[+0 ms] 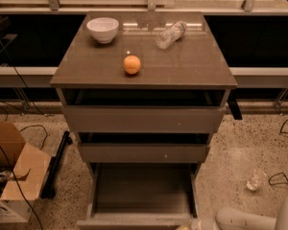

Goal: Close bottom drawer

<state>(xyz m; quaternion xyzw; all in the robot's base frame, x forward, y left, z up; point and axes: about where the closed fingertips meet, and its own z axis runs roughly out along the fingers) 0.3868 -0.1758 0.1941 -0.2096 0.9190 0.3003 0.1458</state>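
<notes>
The bottom drawer (pixel 143 188) is pulled far out, its deep flat grey floor bare and its front panel (pixel 134 221) at the lower edge of the camera view. My gripper (pixel 189 225) sits at the bottom edge, by the right end of that front panel, on a pale arm (pixel 245 219) that comes in from the lower right. The middle drawer (pixel 144 152) and the top drawer (pixel 144 119) each stand a little way out.
On the cabinet top (pixel 201 61) lie a white bowl (pixel 102 29), an orange (pixel 132 64) and a clear plastic bottle (pixel 170 34) on its side. A cardboard box (pixel 14 176) and cables lie on the floor at left; a crumpled clear cup (pixel 255 180) lies at right.
</notes>
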